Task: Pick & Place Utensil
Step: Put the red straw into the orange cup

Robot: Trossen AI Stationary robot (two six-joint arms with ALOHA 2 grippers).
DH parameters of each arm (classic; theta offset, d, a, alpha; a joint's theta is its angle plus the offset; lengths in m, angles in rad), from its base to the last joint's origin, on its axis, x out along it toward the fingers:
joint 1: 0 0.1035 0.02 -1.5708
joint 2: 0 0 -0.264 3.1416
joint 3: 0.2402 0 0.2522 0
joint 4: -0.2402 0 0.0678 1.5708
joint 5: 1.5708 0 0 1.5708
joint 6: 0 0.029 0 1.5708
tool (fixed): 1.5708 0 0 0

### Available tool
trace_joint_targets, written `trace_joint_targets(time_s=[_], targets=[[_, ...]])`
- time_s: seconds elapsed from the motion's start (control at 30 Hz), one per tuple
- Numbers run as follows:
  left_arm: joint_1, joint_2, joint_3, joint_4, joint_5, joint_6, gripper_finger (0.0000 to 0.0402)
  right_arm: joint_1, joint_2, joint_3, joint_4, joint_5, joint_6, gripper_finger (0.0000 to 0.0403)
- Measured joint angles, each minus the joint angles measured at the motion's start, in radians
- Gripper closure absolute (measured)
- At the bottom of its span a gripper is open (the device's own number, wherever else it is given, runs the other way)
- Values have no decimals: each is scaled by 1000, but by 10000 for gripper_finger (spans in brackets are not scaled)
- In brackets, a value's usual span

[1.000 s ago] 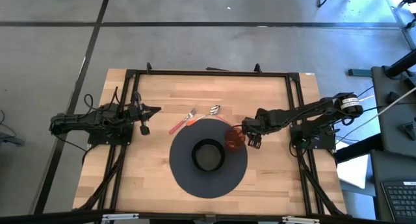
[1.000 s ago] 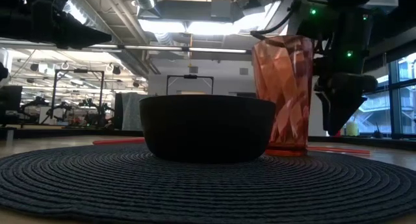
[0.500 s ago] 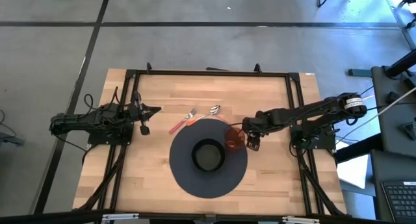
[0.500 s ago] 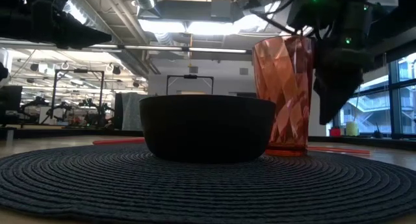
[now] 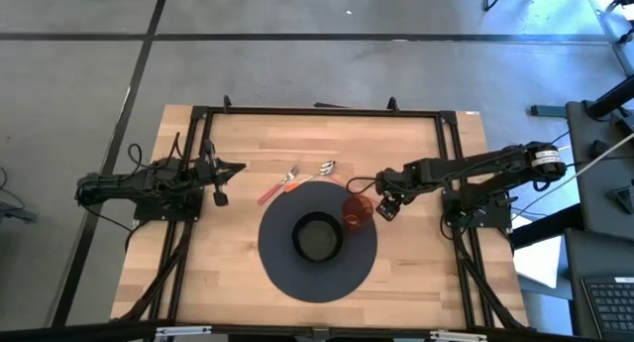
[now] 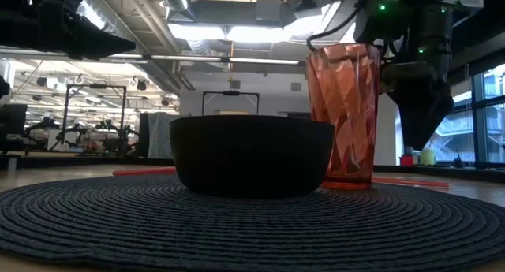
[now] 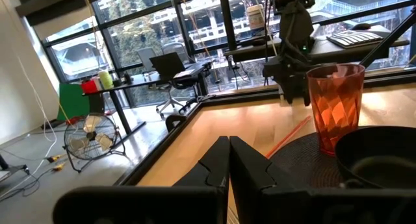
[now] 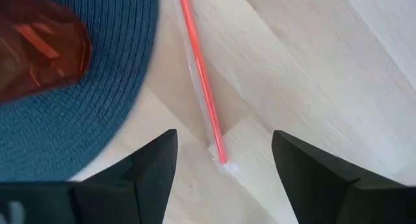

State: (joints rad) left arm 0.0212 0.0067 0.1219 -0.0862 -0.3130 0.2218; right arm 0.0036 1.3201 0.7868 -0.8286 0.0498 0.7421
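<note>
A fork [image 5: 278,185] and a spoon [image 5: 319,171] with reddish handles lie on the wood at the far left edge of the round dark mat [image 5: 287,273]. On the mat stand a black bowl [image 5: 317,237] and an orange faceted cup [image 5: 357,211]. A thin red straw in a clear wrapper [image 8: 203,87] lies flat on the wood beside the mat. My right gripper [image 8: 223,146] hovers open above the straw's end, just right of the cup [image 6: 342,114]. My left gripper [image 5: 238,168] waits shut at the table's left, and the left wrist view shows its fingers [image 7: 229,156] closed.
A dark metal frame [image 5: 317,111] borders the wooden table. Bare wood lies right of the mat and along the near edge. Beyond the table the low view shows a room with desks and windows.
My right gripper has drawn back a little from the cup toward the table's right and far side, staying open. The cup stands upright on the mat where it was.
</note>
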Motion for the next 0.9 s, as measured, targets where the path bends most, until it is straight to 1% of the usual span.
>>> trace_joint_targets(time_s=[0.2,0.33,0.57,0.9], targets=[[0,0,0,0,0,-3,398,0,2,0,-10,7,38,153],[0,0,0,0,0,-3,397,0,38,-1,-7,34,43,153],[0,0,0,0,0,-3,398,0,118,-8,35,3,0,153],[0,0,0,0,0,-3,398,1,132,-8,86,-2,-19,153]])
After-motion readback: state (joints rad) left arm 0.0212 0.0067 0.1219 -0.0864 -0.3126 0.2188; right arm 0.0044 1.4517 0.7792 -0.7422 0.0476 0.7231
